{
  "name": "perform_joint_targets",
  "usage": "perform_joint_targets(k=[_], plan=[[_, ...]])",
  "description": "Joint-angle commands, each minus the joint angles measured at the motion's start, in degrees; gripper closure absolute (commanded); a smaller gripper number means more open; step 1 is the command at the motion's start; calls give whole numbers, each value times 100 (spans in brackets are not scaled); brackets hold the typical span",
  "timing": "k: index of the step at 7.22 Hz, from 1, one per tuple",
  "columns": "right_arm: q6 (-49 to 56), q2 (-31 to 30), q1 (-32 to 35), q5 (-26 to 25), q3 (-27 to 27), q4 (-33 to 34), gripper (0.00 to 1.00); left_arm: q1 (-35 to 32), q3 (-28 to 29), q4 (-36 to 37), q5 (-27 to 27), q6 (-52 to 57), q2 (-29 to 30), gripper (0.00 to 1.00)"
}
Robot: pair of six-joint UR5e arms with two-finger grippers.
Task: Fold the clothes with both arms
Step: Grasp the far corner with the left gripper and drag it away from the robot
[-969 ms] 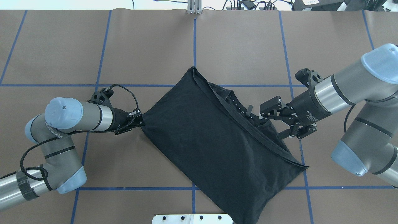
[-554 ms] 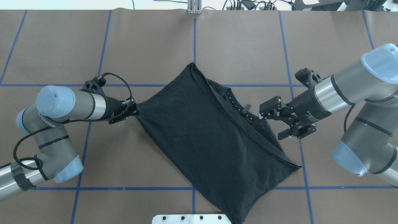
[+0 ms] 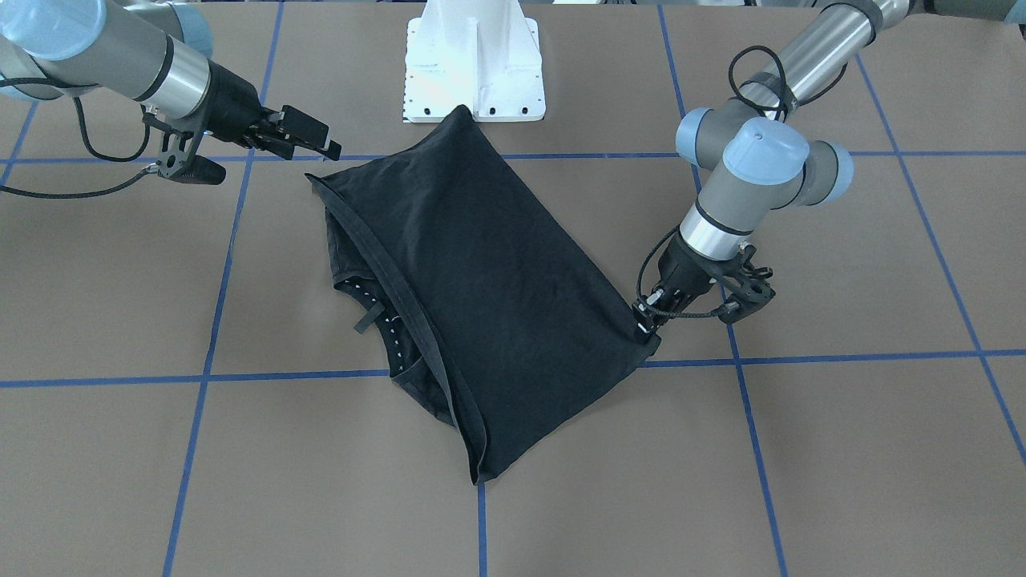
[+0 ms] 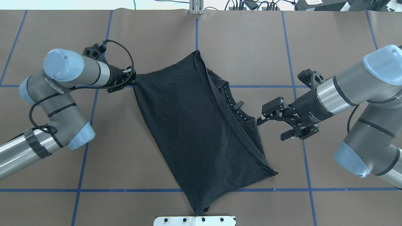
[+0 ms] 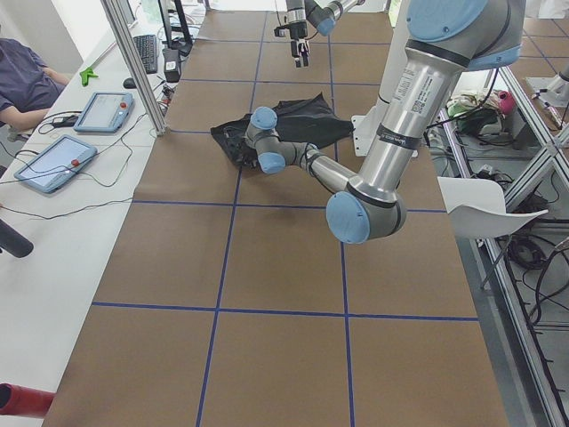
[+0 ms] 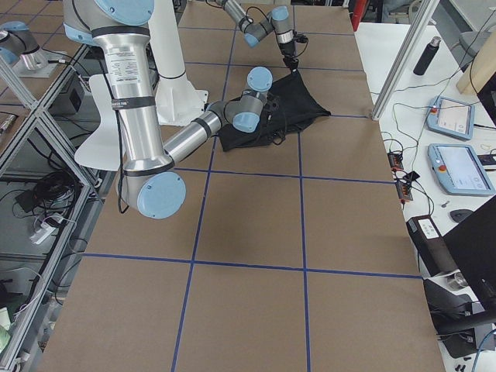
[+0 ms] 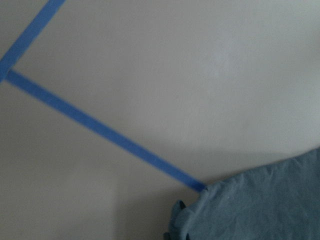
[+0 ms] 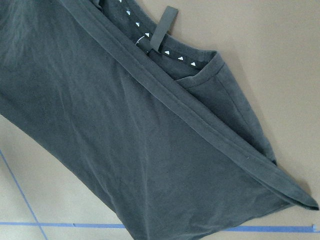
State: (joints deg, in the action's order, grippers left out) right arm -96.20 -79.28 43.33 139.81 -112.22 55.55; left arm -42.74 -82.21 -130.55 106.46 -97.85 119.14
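The black T-shirt (image 4: 194, 125) lies folded and slanted across the middle of the brown table, plain side up, also seen as the T-shirt (image 3: 481, 280). Its collar (image 4: 234, 106) with a hanging loop faces the right arm; the right wrist view shows that collar (image 8: 170, 50) close up. My left gripper (image 4: 133, 82) is shut on the shirt's far left corner, low on the table; it is the left gripper (image 3: 645, 328) in the front view. My right gripper (image 4: 270, 128) stands open just right of the collar, clear of the cloth, shown as the right gripper (image 3: 276, 164).
The white pedestal base (image 3: 473, 64) stands at the near edge, touching the shirt's lowest corner (image 4: 198, 212). Blue tape lines (image 4: 301, 86) grid the table. Tablets (image 5: 53, 160) and a seated person (image 5: 22, 80) are beyond the far side.
My left gripper pulled its corner toward the table's far side, swinging the shirt and dragging it left, away from the right gripper. The right arm barely moved and stays open.
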Motion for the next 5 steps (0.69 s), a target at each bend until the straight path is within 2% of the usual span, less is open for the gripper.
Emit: perform_joint_targets(k=[1, 3, 5], plan=[[-4, 0, 0, -32, 16, 0, 0, -112, 1464, 12, -309, -14, 1272, 100], [5, -17, 9, -76, 16, 0, 0, -156, 1945, -84, -748, -6, 1699, 100], [-4, -18, 26, -155, 25, 0, 0, -270, 2374, -364, -793, 3, 1892, 100]])
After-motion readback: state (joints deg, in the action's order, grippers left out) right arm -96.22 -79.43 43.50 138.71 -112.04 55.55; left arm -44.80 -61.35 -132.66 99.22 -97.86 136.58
